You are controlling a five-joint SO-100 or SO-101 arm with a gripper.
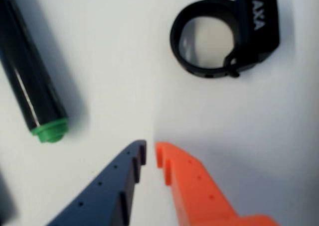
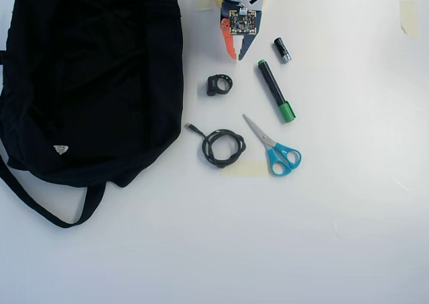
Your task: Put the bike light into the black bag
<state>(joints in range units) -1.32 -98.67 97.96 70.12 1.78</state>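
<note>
overhead view: black bag [image 2: 94, 83] fills upper left of the white bench [image 2: 335, 237]. bike light [image 2: 219, 85] lies on the bench just right of the bag, centre-top. gripper [image 2: 238, 56] directly above it in frame, apart, fingertips nearly together, grasping nothing. green-capped marker [image 2: 275, 91], scissors [image 2: 275, 146] further right.

black bag [image 2: 100, 63]: matt soft cloth | bike light [image 1: 224, 32]: smooth black plastic | marker [image 1: 30, 71]: glossy | table [image 2: 268, 237]: smooth white
</note>
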